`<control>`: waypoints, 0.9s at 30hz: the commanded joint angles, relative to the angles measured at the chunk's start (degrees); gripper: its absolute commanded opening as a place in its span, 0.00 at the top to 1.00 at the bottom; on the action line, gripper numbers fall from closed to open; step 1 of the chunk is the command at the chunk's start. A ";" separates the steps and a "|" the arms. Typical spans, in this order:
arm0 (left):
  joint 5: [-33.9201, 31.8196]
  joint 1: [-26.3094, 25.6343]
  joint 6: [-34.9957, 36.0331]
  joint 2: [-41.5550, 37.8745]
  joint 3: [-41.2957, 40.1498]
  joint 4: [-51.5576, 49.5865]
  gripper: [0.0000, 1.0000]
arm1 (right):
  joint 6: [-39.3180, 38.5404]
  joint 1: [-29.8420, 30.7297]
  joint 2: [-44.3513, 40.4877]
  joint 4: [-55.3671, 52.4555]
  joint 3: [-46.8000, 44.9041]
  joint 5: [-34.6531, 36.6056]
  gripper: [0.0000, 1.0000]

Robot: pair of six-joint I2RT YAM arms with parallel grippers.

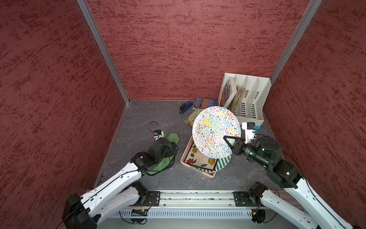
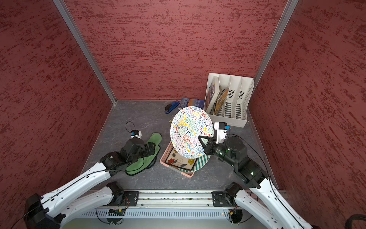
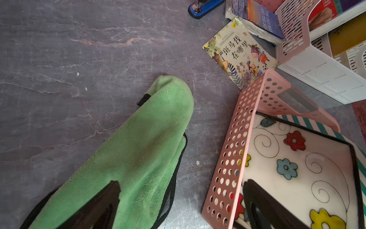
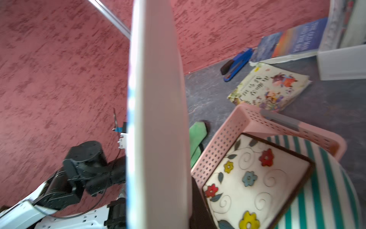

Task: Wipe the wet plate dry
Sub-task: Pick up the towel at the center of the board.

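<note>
The plate (image 1: 214, 129), round with a many-coloured squiggle pattern, hangs tilted on edge above the pink basket (image 1: 185, 156) in both top views (image 2: 190, 130). My right gripper (image 1: 227, 139) is shut on its near right rim. In the right wrist view the plate's pale underside (image 4: 158, 119) runs edge-on between the jaws of this gripper (image 4: 158, 214). A green cloth (image 1: 172, 138) lies crumpled on the table left of the basket. My left gripper (image 3: 181, 196) is open low over it, one finger above the cloth (image 3: 138, 148), the other above the basket (image 3: 233, 148).
The basket holds a square flowered plate (image 3: 297, 168) and a teal-striped plate (image 4: 326, 188). A white file organizer (image 1: 249, 103) with books stands at the back right. A blue stapler (image 1: 185, 107), a thick book (image 1: 205, 103) and a picture book (image 3: 237, 57) lie behind the basket.
</note>
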 commanded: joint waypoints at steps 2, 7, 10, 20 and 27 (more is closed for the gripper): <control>1.78 3.14 -4.20 2.67 1.17 -7.74 0.00 | -4.02 5.74 2.78 3.26 2.37 0.69 1.00; -0.19 1.61 -9.42 16.17 5.77 -11.73 0.00 | -6.60 6.08 1.07 -0.05 1.02 3.19 1.00; -2.48 1.53 -11.60 23.08 5.61 -8.85 0.00 | -6.41 6.08 -0.84 -0.62 -1.12 2.66 1.00; 0.50 4.74 -10.00 40.75 6.33 5.73 0.26 | -6.19 6.13 -1.72 -1.20 -5.10 1.73 1.00; -5.38 0.47 -10.47 22.25 3.30 4.28 1.00 | -2.14 6.13 1.02 1.64 -7.45 9.45 1.00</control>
